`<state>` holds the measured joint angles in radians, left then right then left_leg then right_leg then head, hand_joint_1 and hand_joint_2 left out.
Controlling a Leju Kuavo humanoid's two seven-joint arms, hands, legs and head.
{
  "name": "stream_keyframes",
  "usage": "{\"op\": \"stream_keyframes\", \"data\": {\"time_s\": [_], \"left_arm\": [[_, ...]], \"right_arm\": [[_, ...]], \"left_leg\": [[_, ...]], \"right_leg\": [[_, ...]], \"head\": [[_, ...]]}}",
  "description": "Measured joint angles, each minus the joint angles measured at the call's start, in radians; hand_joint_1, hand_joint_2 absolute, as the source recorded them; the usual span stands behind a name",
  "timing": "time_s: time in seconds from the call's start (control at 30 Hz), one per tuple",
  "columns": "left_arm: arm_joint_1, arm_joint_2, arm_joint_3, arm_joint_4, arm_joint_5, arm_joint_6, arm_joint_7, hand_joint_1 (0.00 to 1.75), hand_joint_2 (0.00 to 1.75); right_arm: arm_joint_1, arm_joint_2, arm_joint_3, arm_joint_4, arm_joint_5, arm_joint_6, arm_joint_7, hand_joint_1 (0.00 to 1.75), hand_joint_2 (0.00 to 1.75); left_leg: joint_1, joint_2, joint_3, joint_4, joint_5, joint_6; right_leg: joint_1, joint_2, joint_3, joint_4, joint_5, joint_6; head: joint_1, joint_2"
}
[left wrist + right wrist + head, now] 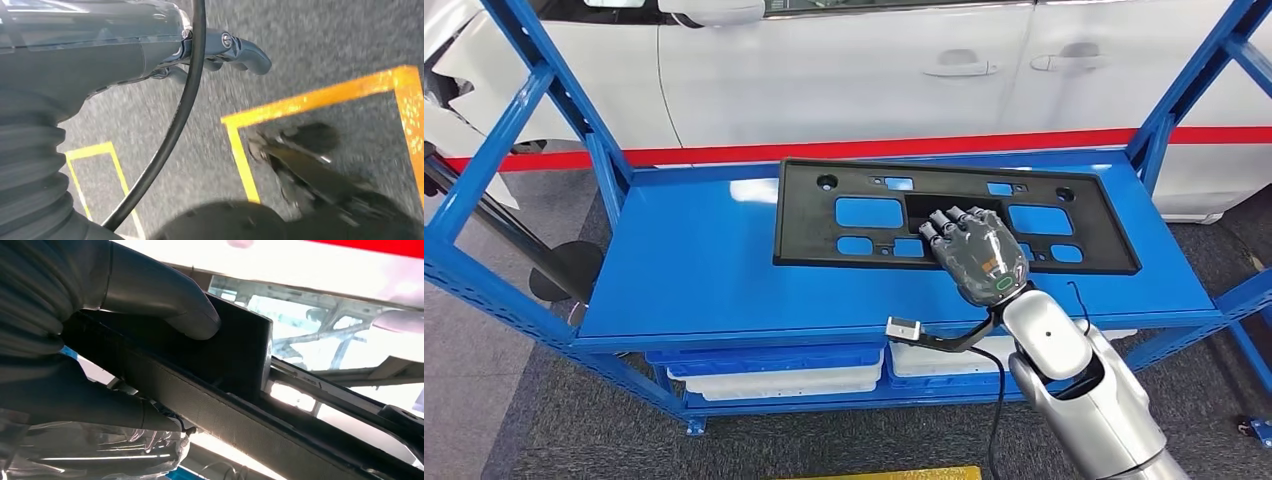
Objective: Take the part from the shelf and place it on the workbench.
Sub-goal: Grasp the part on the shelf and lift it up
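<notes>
The part (pixel 824 240) is a flat black plastic panel with several cut-outs. It is held up above the blue shelf (pixel 694 260) towards the right half. My right hand (pixel 979 250) sits over the middle of its near edge. In the right wrist view the thumb (pixel 165 295) presses one face of the part (pixel 235 410) and the fingers (pixel 100 405) wrap the other face, so the hand grips it. My left hand (pixel 100 55) hangs over the grey floor with its fingers loosely out and nothing in them.
Blue frame uprights (pixel 584 130) (pixel 1164 120) stand at both ends of the shelf. A white car (pixel 844 70) is parked close behind. White and blue bins (pixel 774 370) sit on the lower level. Yellow floor lines (pixel 310 100) mark the ground.
</notes>
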<state>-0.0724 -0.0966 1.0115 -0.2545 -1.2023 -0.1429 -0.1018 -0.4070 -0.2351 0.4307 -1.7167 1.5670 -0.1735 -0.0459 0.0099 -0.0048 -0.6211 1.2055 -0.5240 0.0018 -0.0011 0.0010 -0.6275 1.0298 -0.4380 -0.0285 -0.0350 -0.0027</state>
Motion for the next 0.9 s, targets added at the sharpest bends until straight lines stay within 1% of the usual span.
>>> {"op": "stream_keyframes", "data": {"time_s": [0.03,0.07,0.1,0.13,0.17,0.2,0.23,0.27,0.3,0.33,0.37,0.4,0.43,0.47,0.5,0.53,0.57,0.6,0.63,0.67,0.7,0.73,0.77,0.8,0.83,0.87,0.9], "left_arm": [[-0.001,0.004,0.006,0.000,0.008,-0.003,0.000,0.00,1.75],[-0.003,0.009,0.013,0.000,0.015,-0.006,0.001,0.00,1.75],[-0.004,0.013,0.020,0.000,0.022,-0.010,0.001,0.00,1.75],[-0.005,0.019,0.027,0.000,0.026,-0.014,0.002,0.00,1.75],[-0.005,0.023,0.033,0.000,0.029,-0.016,0.004,0.00,1.75],[-0.006,0.026,0.040,0.000,0.031,-0.017,0.007,0.00,1.75],[-0.007,0.029,0.046,0.000,0.032,-0.018,0.012,0.00,1.75],[-0.008,0.030,0.051,0.000,0.033,-0.018,0.016,0.00,1.75],[-0.008,0.031,0.056,0.000,0.032,-0.018,0.020,0.00,1.75],[-0.009,0.033,0.059,0.000,0.029,-0.018,0.025,0.00,1.75],[-0.008,0.034,0.060,0.000,0.024,-0.019,0.029,0.00,1.75],[-0.008,0.035,0.061,0.000,0.019,-0.019,0.032,0.00,1.75],[-0.007,0.036,0.061,0.000,0.013,-0.019,0.035,0.00,1.75],[-0.006,0.037,0.061,0.000,0.008,-0.018,0.037,0.00,1.75],[-0.006,0.037,0.061,0.000,0.001,-0.016,0.036,0.00,1.75],[-0.005,0.038,0.061,0.000,-0.006,-0.014,0.033,0.00,1.75],[-0.004,0.038,0.060,0.000,-0.014,-0.011,0.027,0.00,1.75],[-0.002,0.039,0.059,0.000,-0.023,-0.008,0.019,0.00,1.75],[0.000,0.039,0.058,0.000,-0.032,-0.005,0.010,0.00,1.75],[0.002,0.040,0.057,0.000,-0.042,-0.002,0.001,0.00,1.75],[0.005,0.040,0.055,0.000,-0.051,0.000,-0.007,0.00,1.75],[0.008,0.041,0.053,0.000,-0.061,0.002,-0.015,0.00,1.75],[0.013,0.041,0.049,0.000,-0.072,0.003,-0.022,0.00,1.75],[0.016,0.042,0.043,0.000,-0.085,0.004,-0.029,0.00,1.75],[0.019,0.041,0.035,0.001,-0.099,0.006,-0.036,0.00,1.75],[0.021,0.039,0.026,0.001,-0.111,0.009,-0.044,0.00,1.75],[0.022,0.036,0.016,0.002,-0.122,0.014,-0.052,0.00,1.75]], "right_arm": [[-0.009,0.002,0.014,-0.001,0.001,0.010,0.019,1.75,1.75],[-0.023,0.006,0.034,-0.001,0.002,0.021,0.039,1.75,1.75],[-0.040,0.013,0.059,0.001,0.002,0.031,0.059,1.75,1.75],[-0.057,0.020,0.084,0.002,0.003,0.040,0.075,1.75,1.75],[-0.072,0.029,0.108,0.005,0.003,0.045,0.084,1.75,1.75],[-0.085,0.037,0.128,0.009,0.004,0.047,0.088,1.75,1.75],[-0.097,0.044,0.144,0.014,0.004,0.048,0.089,1.75,1.75],[-0.109,0.052,0.156,0.019,0.004,0.048,0.089,1.75,1.75],[-0.120,0.059,0.165,0.023,0.004,0.049,0.088,1.75,1.75],[-0.130,0.066,0.172,0.026,0.004,0.051,0.087,1.75,1.75],[-0.135,0.072,0.176,0.028,0.004,0.053,0.085,1.75,1.75],[-0.138,0.078,0.180,0.030,0.004,0.057,0.082,1.75,1.75],[-0.139,0.082,0.182,0.031,0.004,0.060,0.080,1.75,1.75],[-0.140,0.085,0.183,0.031,0.004,0.063,0.079,1.75,1.75],[-0.141,0.087,0.184,0.030,0.004,0.066,0.081,1.75,1.75],[-0.142,0.088,0.184,0.027,0.004,0.067,0.086,1.75,1.75],[-0.142,0.088,0.184,0.021,0.004,0.068,0.093,1.75,1.75],[-0.140,0.087,0.183,0.014,0.004,0.068,0.100,1.75,1.75],[-0.136,0.085,0.180,0.006,0.004,0.067,0.105,1.75,1.75],[-0.128,0.081,0.175,-0.004,0.004,0.065,0.110,1.75,1.75],[-0.117,0.075,0.168,-0.014,0.004,0.062,0.115,1.75,1.75],[-0.105,0.067,0.157,-0.025,0.004,0.059,0.120,1.75,1.75],[-0.088,0.058,0.144,-0.038,0.004,0.055,0.128,1.75,1.75],[-0.067,0.045,0.127,-0.055,0.004,0.047,0.137,1.75,1.75],[-0.037,0.028,0.105,-0.078,0.004,0.033,0.146,1.75,1.75],[0.006,0.007,0.076,-0.107,0.004,0.013,0.154,1.75,1.75],[0.062,-0.016,0.040,-0.142,0.004,-0.014,0.153,1.75,1.75]], "left_leg": [[-0.004,0.000,0.049,-0.071,0.010,0.010],[-0.008,0.000,0.088,-0.130,0.013,0.017],[-0.011,0.000,0.109,-0.170,0.010,0.022],[-0.014,0.000,0.116,-0.189,0.008,0.024],[-0.015,0.000,0.115,-0.198,0.017,0.025],[-0.013,0.002,0.112,-0.206,0.029,0.028],[-0.011,0.003,0.109,-0.215,0.042,0.033],[-0.007,0.005,0.103,-0.223,0.056,0.038],[-0.005,0.006,0.094,-0.226,0.068,0.041],[-0.005,0.006,0.081,-0.226,0.078,0.044],[-0.005,0.006,0.067,-0.223,0.087,0.044],[-0.004,0.006,0.053,-0.218,0.094,0.043],[-0.003,0.006,0.039,-0.212,0.100,0.040],[-0.002,0.006,0.024,-0.204,0.106,0.037],[0.000,0.006,0.010,-0.195,0.110,0.033],[0.000,0.006,-0.004,-0.184,0.114,0.029],[-0.001,0.006,-0.015,-0.176,0.117,0.024],[-0.001,0.006,-0.022,-0.170,0.122,0.018],[-0.002,0.006,-0.026,-0.169,0.129,0.011],[-0.001,0.005,-0.029,-0.170,0.137,0.003],[0.001,0.004,-0.033,-0.169,0.140,-0.003],[0.003,0.003,-0.040,-0.162,0.127,-0.009],[0.005,0.003,-0.049,-0.140,0.096,-0.013],[0.007,0.002,-0.060,-0.100,0.049,-0.016],[0.007,0.003,-0.073,-0.043,-0.006,-0.019],[0.008,0.003,-0.082,0.020,-0.050,-0.022],[0.008,0.003,-0.083,0.074,-0.072,-0.023]], "right_leg": [[0.003,0.000,-0.006,0.002,0.006,0.002],[0.004,0.001,-0.011,0.002,0.012,0.004],[0.003,0.001,-0.014,0.001,0.019,0.009],[0.002,0.002,-0.016,-0.001,0.027,0.015],[-0.001,0.002,-0.016,-0.006,0.036,0.021],[-0.002,0.003,-0.018,-0.006,0.036,0.027],[-0.002,0.003,-0.023,0.003,0.021,0.033],[-0.002,0.003,-0.034,0.030,-0.011,0.037],[-0.004,0.002,-0.049,0.077,-0.058,0.041],[-0.007,0.002,-0.065,0.137,-0.107,0.045],[-0.011,0.002,-0.078,0.198,-0.141,0.049],[-0.015,0.002,-0.082,0.243,-0.153,0.053],[-0.018,0.002,-0.074,0.259,-0.144,0.057],[-0.022,0.001,-0.049,0.241,-0.118,0.060],[-0.025,0.000,-0.007,0.191,-0.091,0.062],[-0.027,-0.001,0.040,0.125,-0.081,0.063],[-0.026,0.000,0.079,0.065,-0.080,0.061],[-0.023,0.001,0.104,0.022,-0.086,0.057],[-0.020,0.002,0.110,0.003,-0.094,0.051],[-0.017,0.003,0.107,-0.002,-0.089,0.043],[-0.018,0.001,0.100,-0.005,-0.081,0.035],[-0.018,-0.001,0.093,-0.007,-0.071,0.027],[-0.019,-0.003,0.083,-0.010,-0.059,0.018],[-0.020,-0.005,0.073,-0.012,-0.048,0.012],[-0.019,-0.007,0.061,-0.012,-0.038,0.009],[-0.018,-0.011,0.049,-0.011,-0.029,0.007],[-0.016,-0.016,0.037,-0.010,-0.021,0.009]], "head": [[0.000,0.000],[0.000,0.000],[0.000,0.000],[0.000,0.000],[0.000,0.000],[0.000,0.000],[0.000,0.000],[0.000,0.000],[0.000,0.000],[0.000,0.000],[0.000,0.000],[0.000,0.000],[0.000,0.000],[0.000,0.000],[0.000,0.000],[0.000,0.000],[0.000,0.000],[0.000,0.000],[0.000,0.000],[0.000,0.000],[0.000,0.000],[0.000,0.000],[0.000,0.000],[-0.001,0.000],[-0.001,0.000],[-0.001,0.000],[-0.001,0.000]]}}
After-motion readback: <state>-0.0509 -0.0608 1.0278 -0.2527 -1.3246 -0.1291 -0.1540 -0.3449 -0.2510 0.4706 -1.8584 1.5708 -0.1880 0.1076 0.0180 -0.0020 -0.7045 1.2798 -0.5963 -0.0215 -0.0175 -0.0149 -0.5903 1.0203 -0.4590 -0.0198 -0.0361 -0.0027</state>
